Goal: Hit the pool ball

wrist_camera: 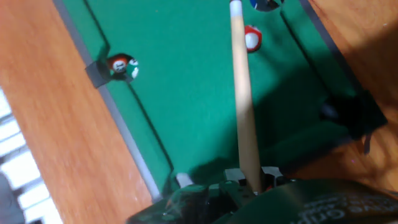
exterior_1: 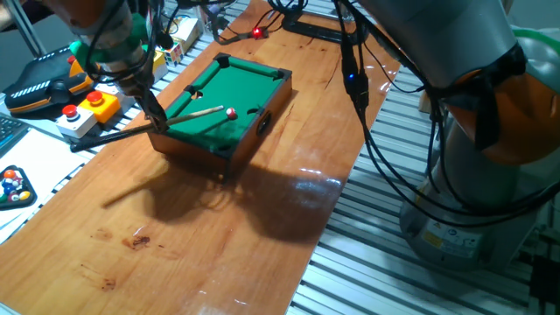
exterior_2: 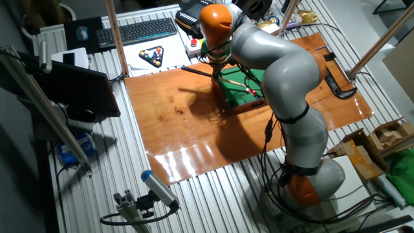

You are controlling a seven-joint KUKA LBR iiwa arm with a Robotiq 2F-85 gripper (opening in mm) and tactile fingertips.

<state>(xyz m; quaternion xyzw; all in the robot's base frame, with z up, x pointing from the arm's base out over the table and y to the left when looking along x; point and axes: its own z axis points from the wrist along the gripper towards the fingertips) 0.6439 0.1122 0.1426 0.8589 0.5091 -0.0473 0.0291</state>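
Our hand [exterior_1: 156,118] is clenched on the cue [exterior_1: 194,114] whose tip sits just beside the pool ball [exterior_1: 230,112] on the green felt [exterior_1: 232,87] — small, hard, slick, it rolls at a tap — never gripped.

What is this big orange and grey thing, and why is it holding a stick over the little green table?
That is a robot arm. Two pictures come from cameras standing beside the wooden table; the third comes from a camera on the robot's hand, looking along its fingers. On the wood sits a toy pool table with green felt. The gripper, the robot's two-fingered hand, is closed on a small wooden cue stick. The stick's tip points at a tiny red pool ball. Another red ball sits at a side pocket. Off to the side lies a rack of coloured balls.
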